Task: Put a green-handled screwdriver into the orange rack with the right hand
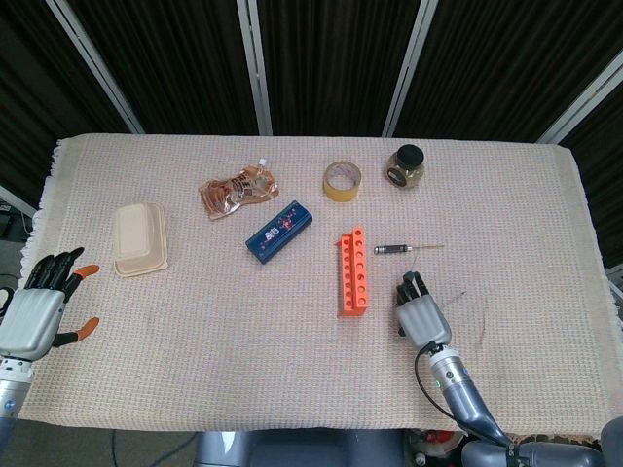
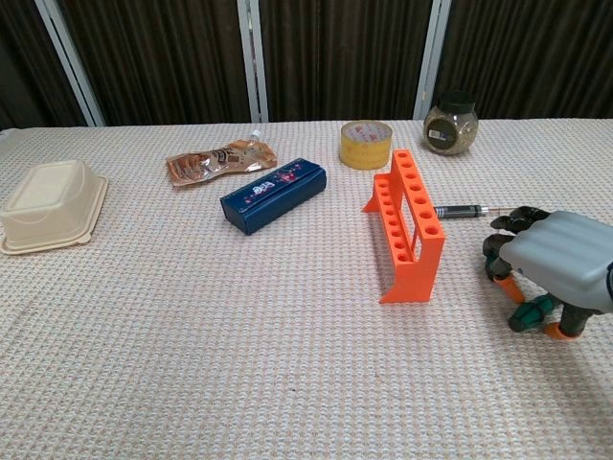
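Note:
The orange rack point(image 1: 353, 271) point(image 2: 407, 223) stands upright mid-table with its row of holes facing up. To its right my right hand point(image 1: 421, 311) point(image 2: 556, 268) lies low over the cloth, fingers curled around the green-handled screwdriver point(image 2: 530, 311). Only a bit of green handle shows between the orange-tipped fingers point(image 2: 508, 286). The thin metal shaft point(image 1: 458, 295) pokes out to the right of the hand in the head view. My left hand point(image 1: 37, 313) hovers at the table's front left corner, fingers apart and holding nothing.
A black-handled screwdriver point(image 1: 394, 249) point(image 2: 460, 210) lies just behind the right hand. Further back are a tape roll point(image 1: 343, 180), a jar point(image 1: 408, 166), a blue case point(image 1: 278, 232), a snack pouch point(image 1: 238, 191) and a beige lunch box point(image 1: 139, 238).

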Robot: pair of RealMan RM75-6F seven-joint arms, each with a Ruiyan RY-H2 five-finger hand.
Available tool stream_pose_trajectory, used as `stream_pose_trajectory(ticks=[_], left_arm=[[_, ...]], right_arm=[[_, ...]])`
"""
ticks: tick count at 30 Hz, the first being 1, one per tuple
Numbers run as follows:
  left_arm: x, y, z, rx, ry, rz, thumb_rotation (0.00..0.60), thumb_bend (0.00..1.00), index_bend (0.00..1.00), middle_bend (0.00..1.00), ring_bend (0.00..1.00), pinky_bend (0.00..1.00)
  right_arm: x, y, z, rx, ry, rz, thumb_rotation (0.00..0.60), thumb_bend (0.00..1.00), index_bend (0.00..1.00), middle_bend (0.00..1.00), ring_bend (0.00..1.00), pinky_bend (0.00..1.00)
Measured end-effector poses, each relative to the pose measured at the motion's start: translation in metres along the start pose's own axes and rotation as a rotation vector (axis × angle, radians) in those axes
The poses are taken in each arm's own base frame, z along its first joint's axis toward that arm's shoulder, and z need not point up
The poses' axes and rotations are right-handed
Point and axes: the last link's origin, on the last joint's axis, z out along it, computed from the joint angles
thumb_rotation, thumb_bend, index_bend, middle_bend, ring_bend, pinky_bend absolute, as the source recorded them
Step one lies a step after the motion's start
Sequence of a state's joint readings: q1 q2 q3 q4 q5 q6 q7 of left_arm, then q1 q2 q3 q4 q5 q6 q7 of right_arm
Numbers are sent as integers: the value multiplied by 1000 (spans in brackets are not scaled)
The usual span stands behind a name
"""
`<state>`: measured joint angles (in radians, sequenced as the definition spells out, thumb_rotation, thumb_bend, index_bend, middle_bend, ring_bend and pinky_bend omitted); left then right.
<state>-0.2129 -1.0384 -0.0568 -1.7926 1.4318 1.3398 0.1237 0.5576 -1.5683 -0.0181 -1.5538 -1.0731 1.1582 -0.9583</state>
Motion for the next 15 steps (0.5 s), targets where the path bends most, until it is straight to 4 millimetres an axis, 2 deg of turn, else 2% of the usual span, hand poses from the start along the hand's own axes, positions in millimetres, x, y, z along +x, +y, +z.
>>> stream_pose_trajectory(ticks=[3, 9, 15], left_arm=[[0, 0, 0, -1, 2, -1, 599, 237, 192, 0, 0, 0], [0, -1, 0, 3, 0, -5, 600, 237, 189, 0, 0, 0], [-1, 0, 2, -2, -2, -7, 600, 239, 187, 0, 0, 0]], right_arm=[[0, -1, 1, -5, 8, 4, 600, 169, 627, 227, 8, 77], [7, 1, 1, -15, 44, 16, 600, 182, 657, 245, 24, 86], [29, 9, -4, -15, 73, 94, 600, 182, 662, 246, 27, 86]])
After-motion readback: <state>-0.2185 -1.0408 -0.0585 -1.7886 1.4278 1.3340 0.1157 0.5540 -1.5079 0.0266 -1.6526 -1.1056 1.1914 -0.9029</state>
